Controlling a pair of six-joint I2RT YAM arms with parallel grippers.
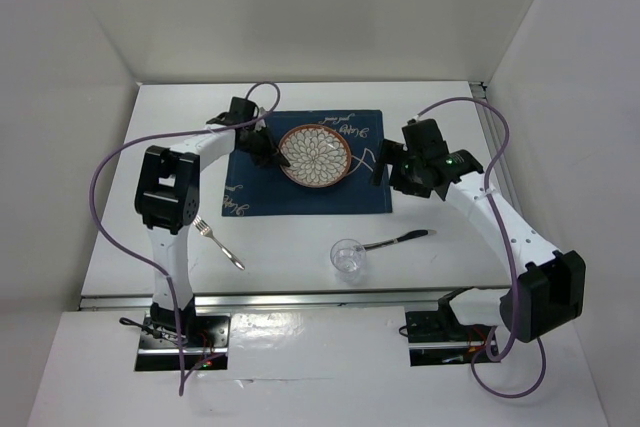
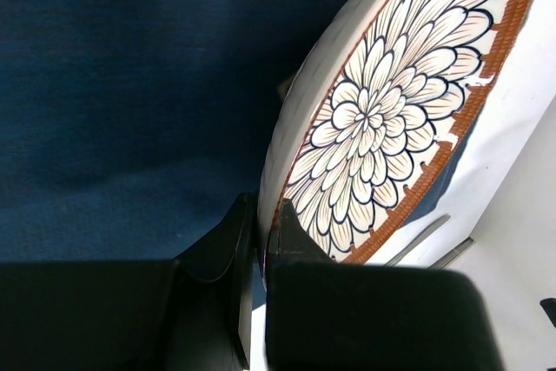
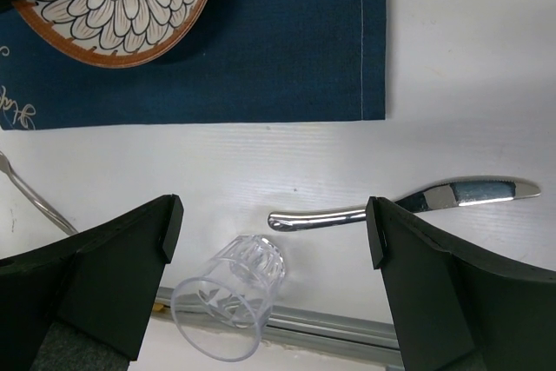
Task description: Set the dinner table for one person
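A plate (image 1: 315, 155) with a flower pattern and brown rim lies on the navy blue cloth (image 1: 345, 197) on the white dinner table (image 1: 290, 242). My left gripper (image 1: 264, 150) is shut on the plate's left rim; in the left wrist view the fingers (image 2: 291, 236) pinch the plate (image 2: 382, 119). My right gripper (image 1: 392, 169) is open and empty at the cloth's right edge. In the right wrist view it hangs over a clear glass (image 3: 230, 297) and a knife (image 3: 408, 204). The glass (image 1: 347, 259), knife (image 1: 398, 240) and a fork (image 1: 217, 242) lie on the table in front.
The aluminium rail (image 1: 300, 297) runs along the table's near edge. White walls enclose the table on left, back and right. Purple cables loop above both arms. The fork's handle shows at the left edge of the right wrist view.
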